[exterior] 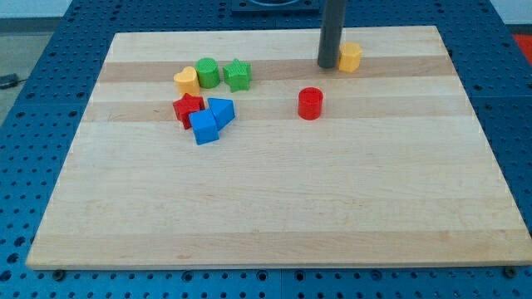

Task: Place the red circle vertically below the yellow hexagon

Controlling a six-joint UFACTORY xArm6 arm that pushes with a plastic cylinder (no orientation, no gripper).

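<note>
1. The tool here is a straight dark rod with no jaws to open or close; it holds nothing. My tip [329, 66] rests on the pale wooden tabletop [274, 208] near the view's top, just left of the yellow hexagon block [351, 56]; whether the two touch cannot be told.
2. The red circle, a short red cylinder block [310, 103], stands alone below and slightly to the view's left of the yellow hexagon, apart from both it and my tip.
3. A cluster of six blocks sits toward the view's upper left: a yellow heart-shaped block [186, 80], a green cylinder block [208, 72] and a green star-shaped block [238, 75] in a row.
4. Just beneath that row lie a red star-shaped block [188, 108], a blue cube block [204, 127] and a blue triangular block [222, 110], packed close together.
5. A blue perforated surface [50, 50] surrounds the tabletop on all sides.
</note>
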